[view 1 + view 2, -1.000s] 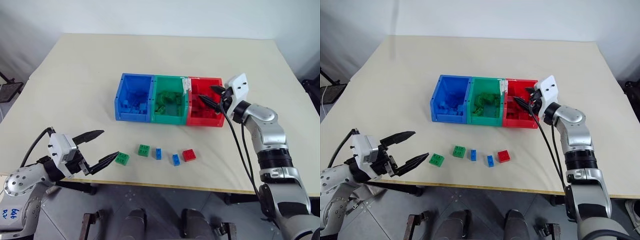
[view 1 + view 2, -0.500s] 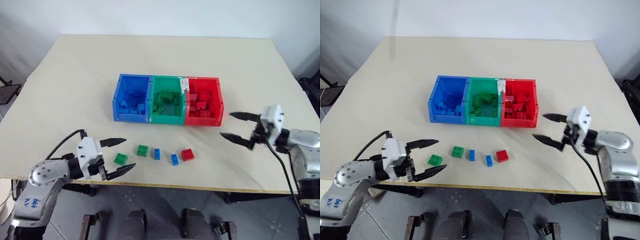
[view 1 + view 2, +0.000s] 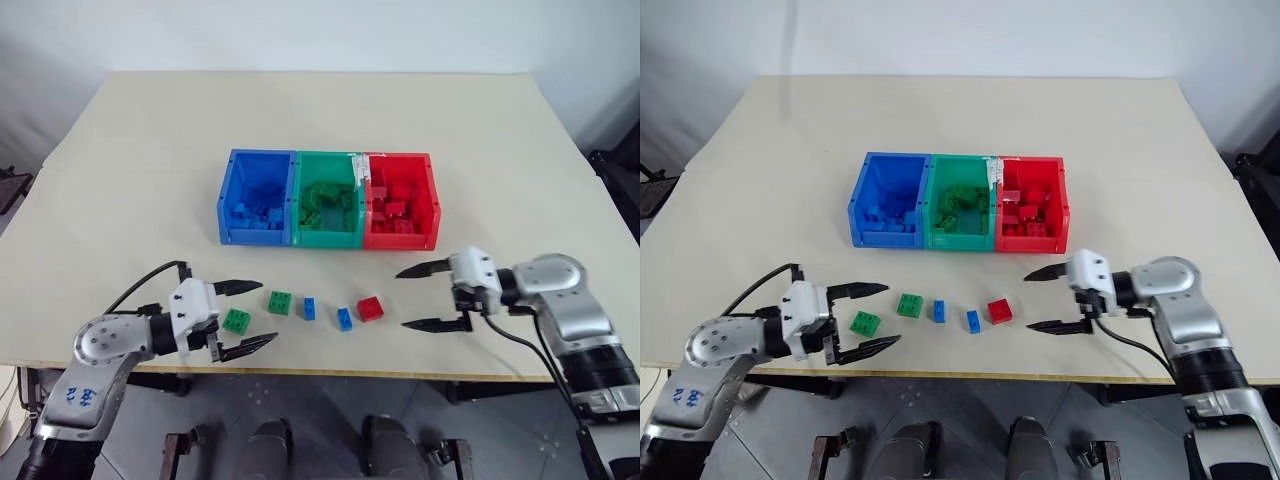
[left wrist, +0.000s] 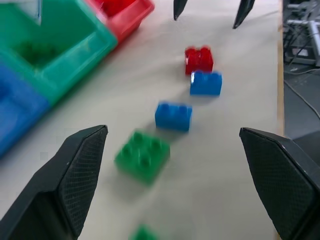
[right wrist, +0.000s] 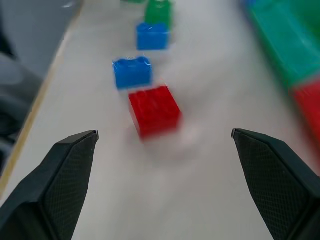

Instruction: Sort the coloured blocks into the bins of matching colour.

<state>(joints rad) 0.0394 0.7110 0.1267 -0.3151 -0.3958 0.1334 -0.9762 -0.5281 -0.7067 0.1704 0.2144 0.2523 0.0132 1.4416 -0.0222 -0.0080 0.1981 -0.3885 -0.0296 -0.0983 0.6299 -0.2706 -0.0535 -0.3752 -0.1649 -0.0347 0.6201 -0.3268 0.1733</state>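
Note:
Three joined bins stand mid-table: blue (image 3: pixel 255 236), green (image 3: pixel 325 238) and red (image 3: pixel 400 240), each holding blocks. Near the front edge lies a row of loose blocks: green (image 3: pixel 238 320), green (image 3: pixel 280 302), blue (image 3: pixel 309 308), blue (image 3: pixel 345 319) and red (image 3: pixel 371 309). My left gripper (image 3: pixel 269 311) is open, low over the table, with the nearest green block between its fingers, untouched. My right gripper (image 3: pixel 401 299) is open, points left, and stands just right of the red block (image 5: pixel 154 110), apart from it and holding nothing.
The table's front edge (image 3: pixel 330 372) runs close below the loose blocks. Bare tabletop lies between the row of blocks and the bins, and to both sides of the bins.
My right gripper left the red bin, came back and down to the table, turned to point left and opened wider. My left gripper moved right around the nearest green block.

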